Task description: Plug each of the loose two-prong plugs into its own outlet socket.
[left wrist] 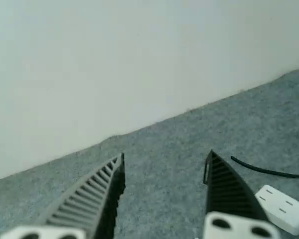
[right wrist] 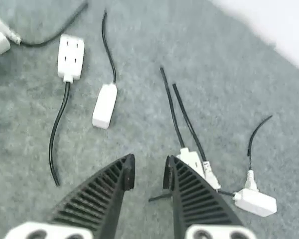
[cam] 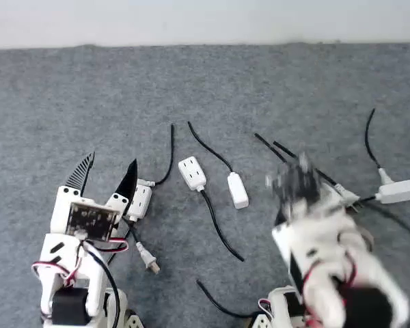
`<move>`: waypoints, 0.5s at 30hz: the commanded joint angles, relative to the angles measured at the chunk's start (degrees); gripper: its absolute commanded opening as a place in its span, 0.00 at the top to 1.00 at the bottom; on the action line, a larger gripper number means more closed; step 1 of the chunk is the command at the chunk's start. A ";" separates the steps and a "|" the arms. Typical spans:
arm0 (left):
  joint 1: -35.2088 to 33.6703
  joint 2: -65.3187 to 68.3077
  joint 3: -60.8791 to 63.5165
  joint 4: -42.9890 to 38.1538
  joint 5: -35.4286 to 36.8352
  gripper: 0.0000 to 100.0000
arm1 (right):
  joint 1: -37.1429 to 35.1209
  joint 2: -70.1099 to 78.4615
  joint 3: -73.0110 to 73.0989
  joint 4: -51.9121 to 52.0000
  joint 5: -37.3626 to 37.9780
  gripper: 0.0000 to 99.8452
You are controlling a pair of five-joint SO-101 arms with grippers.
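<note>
My left gripper [cam: 109, 165] [left wrist: 165, 158] is open and empty, raised above the carpet. A white outlet socket [cam: 140, 200] [left wrist: 284, 206] lies just beside its one finger. A loose two-prong plug [cam: 149, 260] on a black cord lies close to the left arm's base. A second socket [cam: 191, 172] [right wrist: 71, 59] and another on its side [cam: 238, 190] [right wrist: 104, 105] lie in the middle. My right gripper [cam: 297, 181] [right wrist: 148, 164] hovers narrowly open with nothing in it. Beside it lie two small plugs [right wrist: 194, 162] on black cords and a white adapter [cam: 396, 191] [right wrist: 256, 201].
Grey carpet [cam: 205, 89] covers the floor up to a white wall [left wrist: 139, 59] at the back. Black cords [cam: 215, 225] trail between the sockets and plugs. A cord end [cam: 212, 297] lies between the two arm bases.
</note>
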 commanded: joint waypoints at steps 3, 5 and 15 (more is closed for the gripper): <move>-0.62 -0.62 3.82 2.20 0.70 0.75 | -0.22 -20.97 18.29 -5.41 2.81 0.88; -0.70 -0.62 5.49 2.20 0.70 0.75 | 0.92 -24.84 18.64 -5.67 2.81 0.88; -4.04 -0.62 10.24 2.29 1.14 0.75 | 15.25 -30.90 37.10 -15.87 7.82 0.89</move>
